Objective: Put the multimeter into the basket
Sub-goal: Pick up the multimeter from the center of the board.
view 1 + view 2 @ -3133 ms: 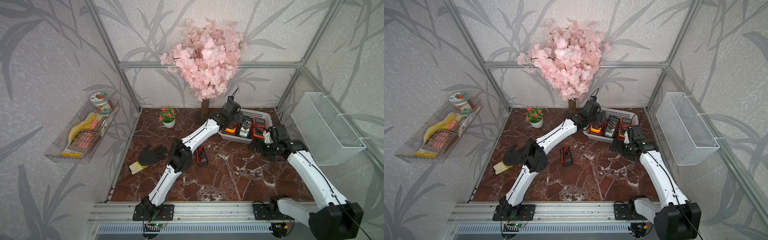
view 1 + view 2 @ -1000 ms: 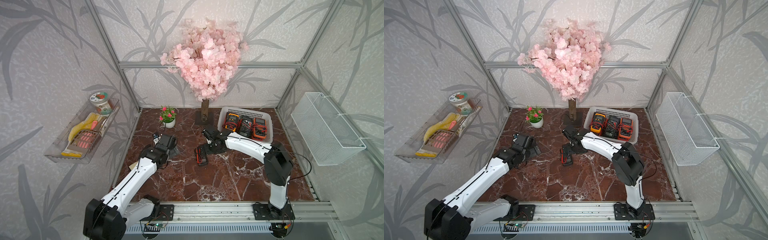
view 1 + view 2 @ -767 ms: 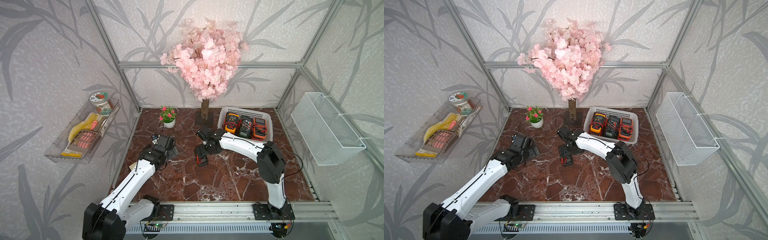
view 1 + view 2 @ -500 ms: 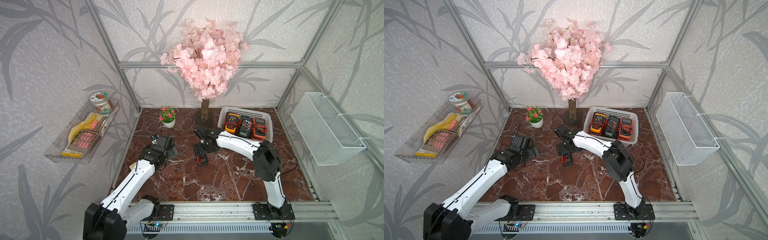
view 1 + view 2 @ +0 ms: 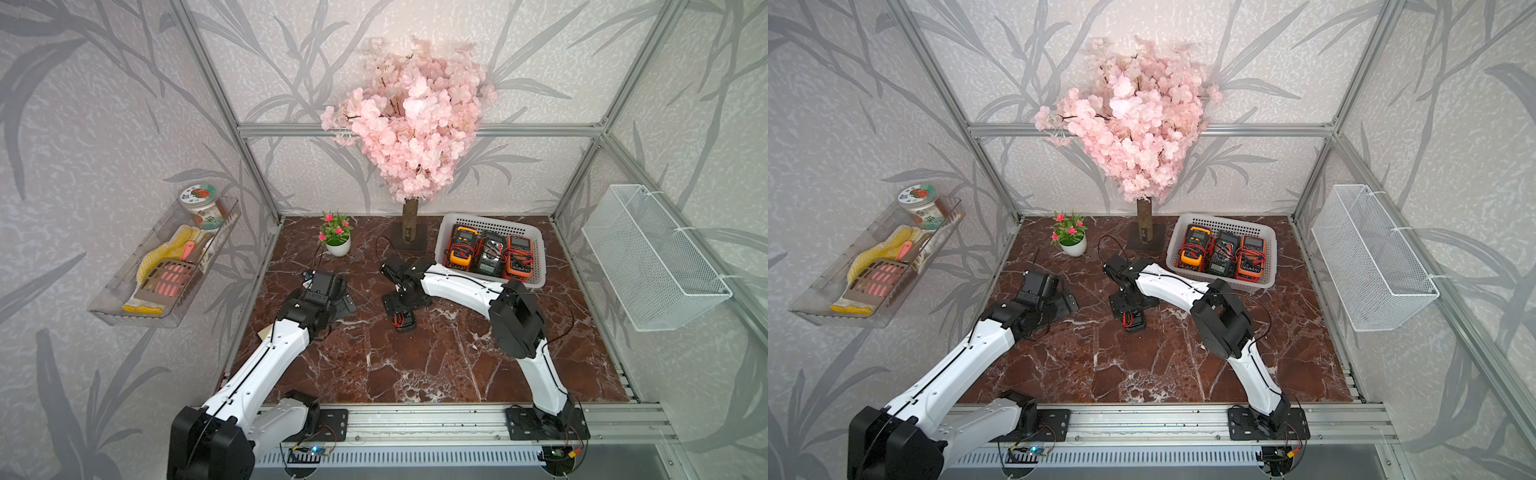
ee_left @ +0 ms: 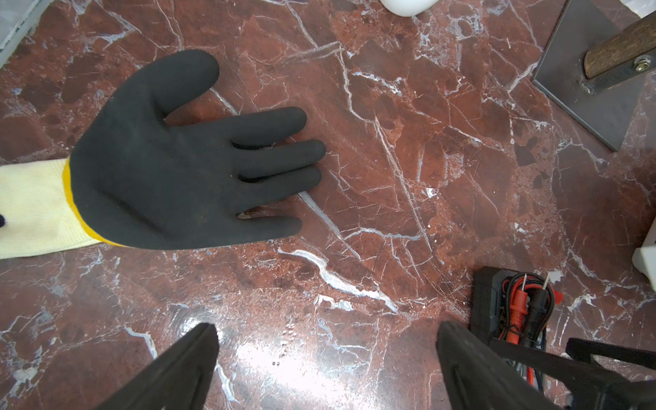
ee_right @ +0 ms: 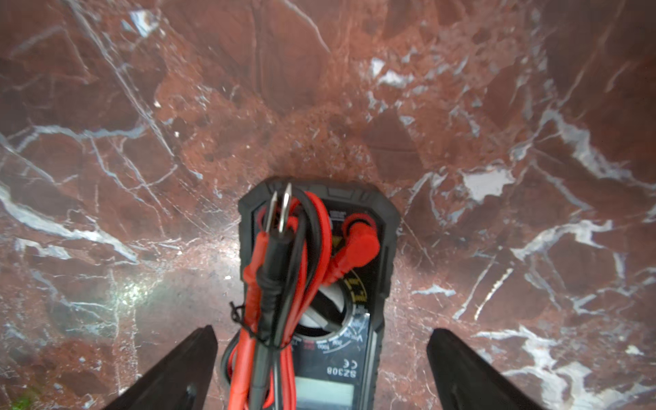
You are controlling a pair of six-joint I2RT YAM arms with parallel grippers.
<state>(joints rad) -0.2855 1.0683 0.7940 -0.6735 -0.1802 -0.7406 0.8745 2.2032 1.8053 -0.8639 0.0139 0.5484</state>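
A black multimeter (image 5: 402, 318) with red and black leads wound round it lies flat on the marble table, near the middle. My right gripper (image 7: 321, 330) hangs open over its display end, one finger on each side and neither touching it; in a top view this gripper (image 5: 1128, 300) covers its far end. The white basket (image 5: 490, 221) stands at the back right and holds three multimeters. Open over bare marble beside a black glove (image 6: 177, 159) is my left gripper (image 6: 324, 324). The multimeter (image 6: 511, 309) shows at the edge of the left wrist view.
A small potted flower (image 5: 336, 245) and the base plate of the pink blossom tree (image 5: 409, 240) stand at the back. A white wire-mesh bin (image 5: 652, 257) hangs on the right wall, a clear tray (image 5: 166, 266) with a jar on the left wall.
The left arm has drawn back from the basket to the left, over the glove. The right gripper has swung left from beside the basket until it is over the multimeter on the table.
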